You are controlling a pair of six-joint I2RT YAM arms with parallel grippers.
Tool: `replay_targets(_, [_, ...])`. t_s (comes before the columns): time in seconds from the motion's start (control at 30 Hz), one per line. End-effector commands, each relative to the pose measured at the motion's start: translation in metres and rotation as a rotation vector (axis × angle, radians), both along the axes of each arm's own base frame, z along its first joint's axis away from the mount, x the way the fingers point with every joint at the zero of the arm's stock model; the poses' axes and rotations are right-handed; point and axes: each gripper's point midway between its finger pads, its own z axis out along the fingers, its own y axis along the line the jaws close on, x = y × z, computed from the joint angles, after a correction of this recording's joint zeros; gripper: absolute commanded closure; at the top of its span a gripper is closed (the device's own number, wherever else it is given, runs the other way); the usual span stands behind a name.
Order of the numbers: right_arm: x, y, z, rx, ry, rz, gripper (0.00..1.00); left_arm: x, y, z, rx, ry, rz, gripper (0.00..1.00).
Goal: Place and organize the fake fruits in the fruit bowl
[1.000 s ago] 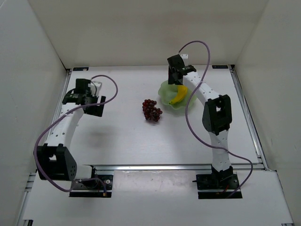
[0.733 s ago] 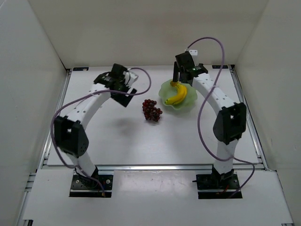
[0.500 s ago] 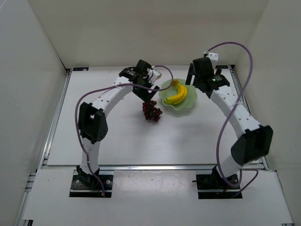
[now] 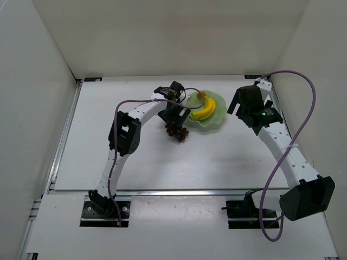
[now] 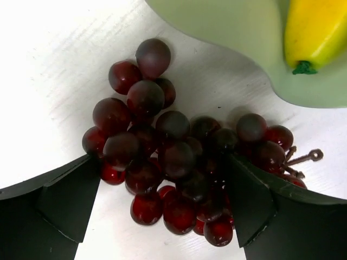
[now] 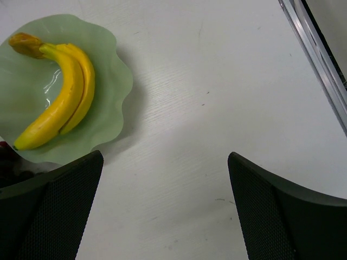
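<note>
The yellow bananas (image 4: 203, 110) lie in the mint-green scalloped bowl (image 4: 218, 103) at the back middle; the right wrist view also shows the bananas (image 6: 65, 103) in the bowl (image 6: 105, 103). The dark red grapes (image 4: 177, 130) lie on the table just left of the bowl. My left gripper (image 4: 174, 117) is down over them. In the left wrist view the grapes (image 5: 173, 157) sit between its open fingers (image 5: 68, 203), which stand at both sides of the cluster, with the bowl rim (image 5: 233, 32) just beyond. My right gripper (image 4: 236, 102) is open and empty, right of the bowl, over bare table (image 6: 165, 206).
Metal rails run along the table's right edge (image 6: 320, 59) and front edge (image 4: 179, 191). White walls enclose the table on three sides. The left arm arches over the table's left middle.
My left arm has swung right from the far left and come down over the grapes. My right gripper has drawn back right, away from the bowl, leaving the bananas in it.
</note>
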Motion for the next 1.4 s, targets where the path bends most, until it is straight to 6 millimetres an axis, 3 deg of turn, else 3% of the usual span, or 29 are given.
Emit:
replay_targets(0.0, [-0.001,-0.006,0.013,0.011,-0.054,-0.035,0.00,-0.015,0.017,-0.015,0.062,0.056,0.033,0.00])
replay_targets(0.07, [0.000,-0.006,0.017,0.014,-0.062,-0.035,0.00,-0.022,0.018,-0.020,0.059,0.084,0.027,0.10])
replay_targets(0.1, [0.000,-0.006,0.017,0.014,-0.062,-0.035,0.00,-0.022,0.016,-0.015,0.045,0.079,0.024,0.25])
replay_targets(0.13, [0.000,-0.006,0.017,0.014,-0.062,-0.035,0.00,-0.030,0.017,-0.021,0.044,0.110,0.008,0.33])
replay_targets(0.23, [0.001,-0.007,0.021,0.012,-0.075,-0.042,0.00,-0.038,0.021,-0.006,0.032,0.098,-0.014,0.52])
replay_targets(0.3, [0.002,-0.006,0.025,0.015,-0.083,-0.042,0.00,-0.045,0.034,-0.004,0.050,0.108,0.000,0.67])
replay_targets(0.37, [0.002,-0.005,0.026,0.010,-0.085,-0.040,0.00,-0.038,0.042,0.016,0.058,0.050,0.011,0.80])
replay_targets(0.4, [0.002,-0.005,0.026,0.010,-0.085,-0.040,0.00,-0.037,0.047,0.023,0.073,0.033,0.018,0.80])
replay_targets(0.6, [0.000,-0.007,0.018,-0.003,-0.068,-0.047,0.00,0.012,0.066,0.121,0.184,-0.312,0.102,0.81])
replay_targets(0.7, [-0.003,-0.008,0.009,-0.010,-0.048,-0.046,0.00,0.040,0.043,0.170,0.116,-0.514,0.102,0.80])
replay_targets(0.8, [-0.004,-0.008,0.005,-0.005,-0.041,-0.053,0.00,0.064,0.000,0.208,0.007,-0.679,0.082,0.76])
replay_targets(0.83, [-0.005,-0.008,0.002,-0.009,-0.032,-0.052,0.00,0.073,-0.013,0.197,0.008,-0.683,0.066,0.75])
replay_targets(0.87, [-0.006,-0.009,0.005,-0.005,-0.042,-0.053,0.00,0.078,-0.022,0.200,-0.002,-0.704,0.068,0.75])
replay_targets(0.9, [-0.007,-0.009,0.001,-0.008,-0.034,-0.053,0.00,0.085,-0.038,0.219,-0.047,-0.761,0.062,0.75])
replay_targets(0.93, [-0.007,-0.009,0.001,-0.008,-0.034,-0.053,0.00,0.092,-0.043,0.218,-0.054,-0.779,0.060,0.75])
replay_targets(0.97, [-0.010,-0.010,0.000,-0.009,-0.032,-0.052,0.00,0.097,-0.057,0.201,-0.051,-0.777,0.038,0.75])
replay_targets(1.0, [-0.010,-0.010,0.000,-0.009,-0.032,-0.052,0.00,0.101,-0.073,0.211,-0.081,-0.825,0.019,0.73])
replay_targets(1.03, [-0.011,-0.010,0.002,-0.005,-0.041,-0.053,0.00,0.106,-0.077,0.208,-0.080,-0.837,0.012,0.73])
replay_targets(1.07, [-0.013,-0.013,0.001,-0.024,-0.031,-0.056,0.00,0.105,-0.091,0.192,-0.071,-0.830,-0.016,0.72])
replay_targets(1.13, [-0.016,-0.018,0.003,-0.038,-0.031,-0.071,0.00,0.101,-0.107,0.185,-0.077,-0.835,-0.057,0.70])
replay_targets(1.2, [-0.019,-0.025,0.006,-0.054,-0.033,-0.085,0.00,0.100,-0.114,0.170,-0.092,-0.808,-0.088,0.66])
replay_targets(1.3, [-0.022,-0.032,0.013,-0.066,-0.054,-0.104,0.00,0.093,-0.123,0.165,-0.112,-0.788,-0.121,0.63])
replay_targets(1.33, [-0.024,-0.033,0.017,-0.062,-0.066,-0.105,0.00,0.093,-0.126,0.166,-0.124,-0.791,-0.126,0.56])
replay_targets(1.37, [-0.025,-0.037,0.012,-0.066,-0.055,-0.116,0.00,0.093,-0.126,0.166,-0.124,-0.791,-0.126,0.41])
